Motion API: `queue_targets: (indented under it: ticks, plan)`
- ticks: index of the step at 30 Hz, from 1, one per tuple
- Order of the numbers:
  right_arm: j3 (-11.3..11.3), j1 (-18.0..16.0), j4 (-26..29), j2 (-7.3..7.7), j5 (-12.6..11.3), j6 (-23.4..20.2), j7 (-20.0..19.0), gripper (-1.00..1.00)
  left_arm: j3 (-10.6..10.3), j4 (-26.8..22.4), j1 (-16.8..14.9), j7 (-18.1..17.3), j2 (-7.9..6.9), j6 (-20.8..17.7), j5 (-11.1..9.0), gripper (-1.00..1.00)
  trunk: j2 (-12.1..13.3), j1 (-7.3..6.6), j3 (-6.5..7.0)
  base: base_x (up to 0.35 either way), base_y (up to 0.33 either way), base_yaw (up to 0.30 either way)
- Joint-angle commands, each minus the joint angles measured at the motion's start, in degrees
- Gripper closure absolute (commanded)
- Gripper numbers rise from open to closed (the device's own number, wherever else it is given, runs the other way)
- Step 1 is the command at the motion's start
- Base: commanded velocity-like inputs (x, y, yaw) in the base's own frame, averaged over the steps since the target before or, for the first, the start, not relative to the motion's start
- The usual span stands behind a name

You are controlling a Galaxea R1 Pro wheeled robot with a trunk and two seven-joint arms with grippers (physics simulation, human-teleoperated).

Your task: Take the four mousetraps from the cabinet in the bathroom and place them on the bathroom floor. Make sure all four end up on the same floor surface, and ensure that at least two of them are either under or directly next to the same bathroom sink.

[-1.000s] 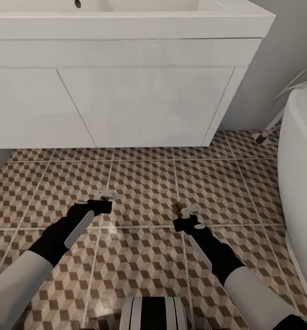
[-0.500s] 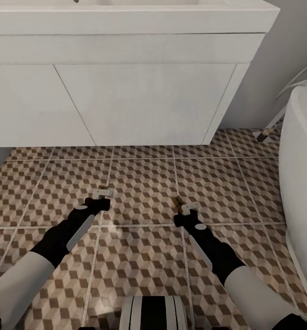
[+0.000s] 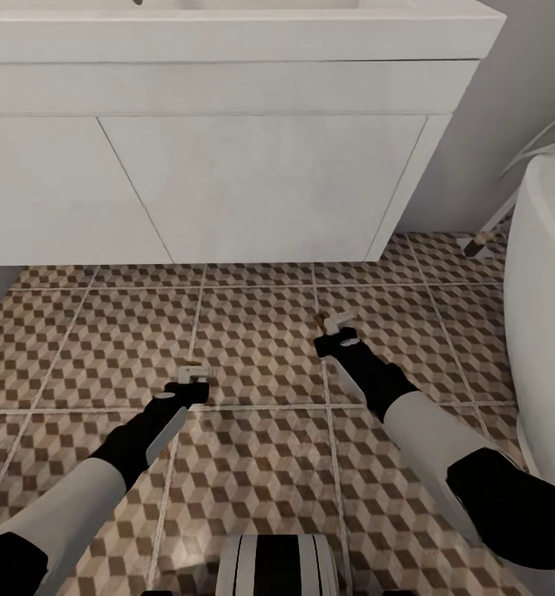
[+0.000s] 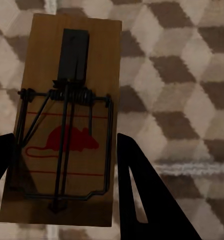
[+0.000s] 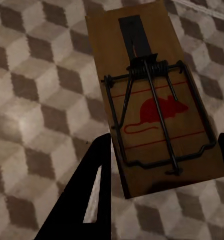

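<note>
A small flat brown wooden mousetrap with dark wire and a red mouse print sits between the 2 black fingers of the left gripper, which pinch its long edges; the board's far end sticks out past the fingertips over the cube-patterned brown, beige and white tiled bathroom floor. In the head view this trap is mostly hidden by the gripper, which hangs low over a pale grout line.

A second brown wooden mousetrap of the same kind is clamped the same way in the right gripper, one dark finger against one long edge and the other just at the opposite edge. In the head view a sliver of it shows at the gripper's tip, above the tiles.

The right gripper is nearer the white rectangular basin on its boxy white drawer-front unit than the left gripper is; both hang over the floor in front of that sink, apart from each other. Whether either trap touches the tiles cannot be told.

A white oval bathtub stands at the right.
</note>
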State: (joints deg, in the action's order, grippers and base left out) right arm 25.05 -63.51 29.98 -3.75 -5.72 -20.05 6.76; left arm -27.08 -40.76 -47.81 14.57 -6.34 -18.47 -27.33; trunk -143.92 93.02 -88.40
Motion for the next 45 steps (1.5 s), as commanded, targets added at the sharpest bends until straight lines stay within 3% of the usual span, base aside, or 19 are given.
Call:
queue_targets:
  ticks: [1,4,7,10,14,17,19,22,25,34,45]
  plan:
    - [0.43,-0.63,-0.60,-0.51,-0.68,-0.18,0.46,1.00,-0.40,-0.26,-0.06,0.64,-0.07,-0.20,-0.32,1.00,-0.02,-0.01,-0.04,0.000,0.000,0.000]
    - [0.49,-1.41,-1.57,-1.52,-0.64,0.83,0.38,1.00,-0.10,-1.00,-0.53,0.64,-0.13,-0.39,-0.21,1.00,-0.02,-0.01,-0.04,0.000,0.000,0.000]
    - [0.52,-1.57,-2.14,-1.90,-0.68,2.21,0.32,1.00,0.26,-0.33,-4.65,0.66,-0.15,-2.28,-0.13,1.00,-0.02,-0.01,-0.04,0.000,0.000,0.000]
    - [0.61,-1.61,-2.26,-2.02,-0.71,2.66,0.22,1.00,0.39,1.37,-9.49,0.71,-0.16,-7.56,-0.16,1.00,-0.02,-0.01,-0.04,0.000,0.000,0.000]
    - [0.83,-1.61,-2.37,-2.12,-0.72,2.83,-0.71,1.00,0.44,2.42,-14.44,0.74,-0.04,-10.91,-0.18,1.00,-0.02,-0.01,-0.04,0.000,0.000,0.000]
    - [0.86,-1.61,-2.38,-2.17,-0.70,3.64,-2.56,1.00,0.45,3.99,-16.41,0.80,0.00,-12.59,-0.18,1.00,-0.02,-0.01,-0.04,0.000,0.000,0.000]
    - [0.92,-1.60,-2.38,-2.21,-0.70,4.48,-3.31,1.00,0.41,4.42,-16.78,0.71,-0.21,-12.43,-0.17,1.00,-0.02,-0.01,-0.04,0.000,0.000,0.000]
    - [0.95,-1.58,-2.36,-2.12,-0.63,4.93,-3.64,1.00,0.24,4.58,-16.87,0.32,-0.79,-7.31,-0.18,1.00,-0.02,-0.01,-0.04,0.000,0.000,0.000]
    - [1.07,-1.57,-2.28,-2.01,-0.55,5.00,-3.74,1.00,0.09,4.51,-16.91,-0.76,-1.26,-5.47,-0.18,1.00,-0.02,-0.01,-0.04,0.000,0.000,0.000]
    - [1.02,-1.53,-1.44,-1.47,0.40,5.70,-3.50,1.00,-0.16,2.81,-16.97,-0.89,-2.50,-5.08,-0.18,1.00,-0.02,-0.01,-0.04,0.000,0.000,0.000]
    - [0.79,-1.53,-1.41,-1.31,0.45,5.72,-3.15,1.00,-0.25,1.01,-16.97,-0.85,-2.53,-5.16,-0.18,1.00,-0.16,0.28,-2.82,0.000,0.000,0.000]
